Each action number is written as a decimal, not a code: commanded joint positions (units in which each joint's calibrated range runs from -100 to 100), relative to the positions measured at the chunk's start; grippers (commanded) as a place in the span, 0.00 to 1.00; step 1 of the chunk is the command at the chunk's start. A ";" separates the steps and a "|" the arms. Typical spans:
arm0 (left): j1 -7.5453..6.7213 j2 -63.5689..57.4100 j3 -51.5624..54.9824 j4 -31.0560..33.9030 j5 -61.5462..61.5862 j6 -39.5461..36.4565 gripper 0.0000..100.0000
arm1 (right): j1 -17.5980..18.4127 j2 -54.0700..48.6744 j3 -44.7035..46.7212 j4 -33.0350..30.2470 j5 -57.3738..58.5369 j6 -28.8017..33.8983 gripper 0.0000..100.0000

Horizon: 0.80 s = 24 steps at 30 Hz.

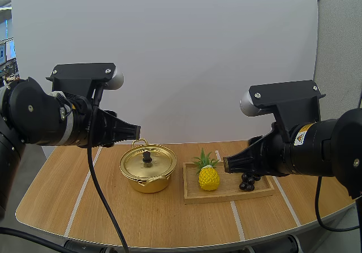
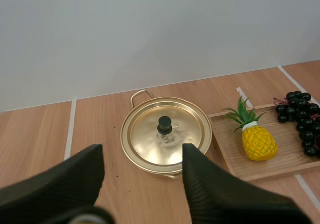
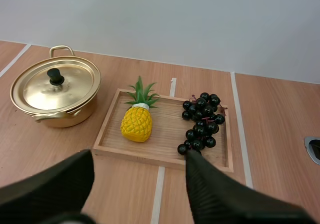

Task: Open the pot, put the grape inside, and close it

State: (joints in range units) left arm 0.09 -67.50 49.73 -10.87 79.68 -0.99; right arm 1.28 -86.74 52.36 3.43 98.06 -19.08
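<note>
Grapes (image 3: 201, 121), a dark bunch, lie at the right end of the wooden tray (image 3: 165, 134); a yellow toy pineapple (image 3: 136, 124) stands on the tray's left half, near the bunch but apart from it; the tray rests flat on the wooden table (image 1: 169, 219), just to the right of the pot (image 1: 148, 174), the two close but not touching; the pot is gold-coloured and its lid (image 2: 150, 139) is on, seated level, with a black knob (image 2: 164, 125) upright at its middle; one loop handle points toward the back of the table, the other toward the front. My left gripper (image 1: 134, 132) hangs in the air on the pot's side, clear of the lid; its fingers (image 2: 60, 184) are partly open, ribbed inner faces turned to each other, with nothing held; from its wrist the pot lies beyond the gap. My right gripper (image 1: 228, 164) hovers on the tray's side, clear of the table; its fingers (image 3: 220, 194) are likewise parted and empty; from its wrist the grapes lie just past one fingertip.
</note>
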 commanded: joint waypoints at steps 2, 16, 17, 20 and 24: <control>0.04 0.28 -0.10 -0.12 2.14 2.64 1.00 | -0.28 -0.02 -0.49 -0.32 -1.11 0.14 1.00; 0.04 8.34 -0.10 -10.11 2.42 22.43 1.00 | -0.28 -0.02 -0.49 -0.32 -1.11 0.14 1.00; 0.04 10.33 -0.10 -10.38 1.40 23.73 1.00 | -0.28 -0.02 -0.49 -0.32 -1.11 0.14 1.00; 0.04 16.50 -0.10 -11.70 -2.35 28.48 1.00 | -0.28 -0.02 -0.49 -0.32 -1.11 0.14 1.00; 0.04 24.48 -0.84 -11.76 -7.72 30.58 1.00 | -0.28 -0.02 -0.49 -0.32 -1.11 0.14 1.00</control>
State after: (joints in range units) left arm 0.09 -50.10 49.73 -21.17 78.16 26.45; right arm 1.18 -86.74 52.36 3.43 98.06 -19.08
